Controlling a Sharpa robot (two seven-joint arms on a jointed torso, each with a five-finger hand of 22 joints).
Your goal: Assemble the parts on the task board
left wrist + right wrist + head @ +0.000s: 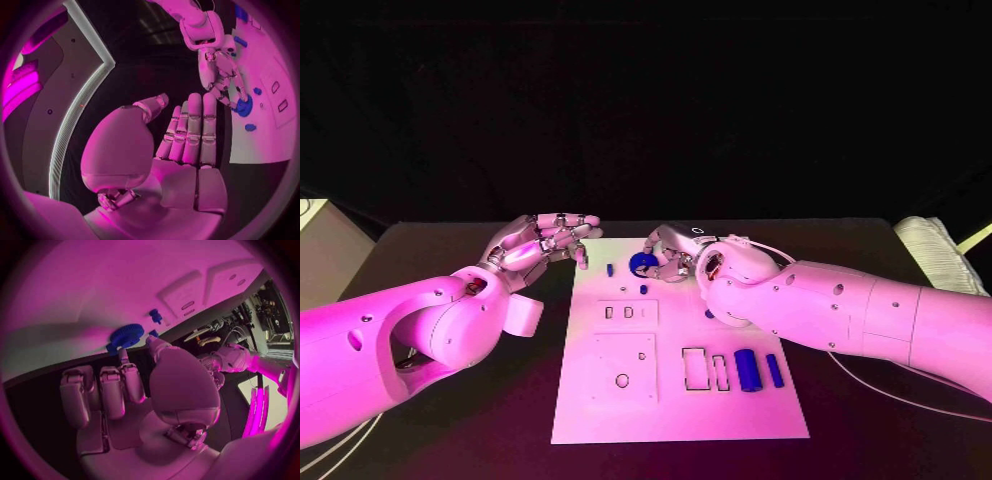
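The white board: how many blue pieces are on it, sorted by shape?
Toothed wheel: 1
Small pegs: 2
Long bars: 2
Half-hidden piece at the edge of the right arm, shape not clear: 1
Total: 6 blue pieces

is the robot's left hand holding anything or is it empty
Empty. The left hand hovers beside the task board with fingers straight and nothing in the palm.
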